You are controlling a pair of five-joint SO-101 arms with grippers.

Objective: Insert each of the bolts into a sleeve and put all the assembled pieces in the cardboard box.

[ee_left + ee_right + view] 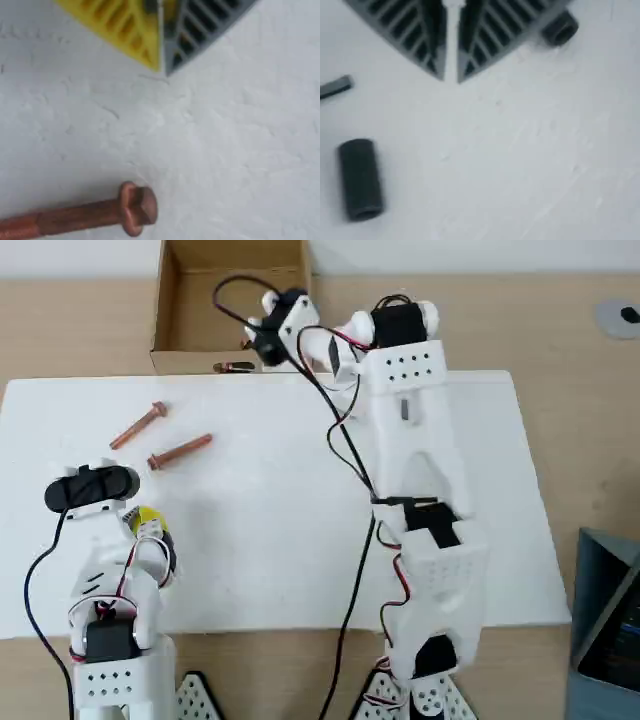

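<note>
**Both grippers empty, one piece already assembled**

The left gripper (162, 67) has its yellow and grey fingers pressed together on nothing. A copper bolt (80, 220) lies just ahead of its tips. The right gripper (451, 77) looks closed too, though a thin slit between the tips leaves some doubt. One black sleeve (361, 179) lies near it and another sleeve (560, 28) beside its finger. With bolts by one arm and sleeves by the other, each probably fetches its own part. The cardboard box (165, 310) stands well beyond the left gripper. No lettering is legible.
</note>
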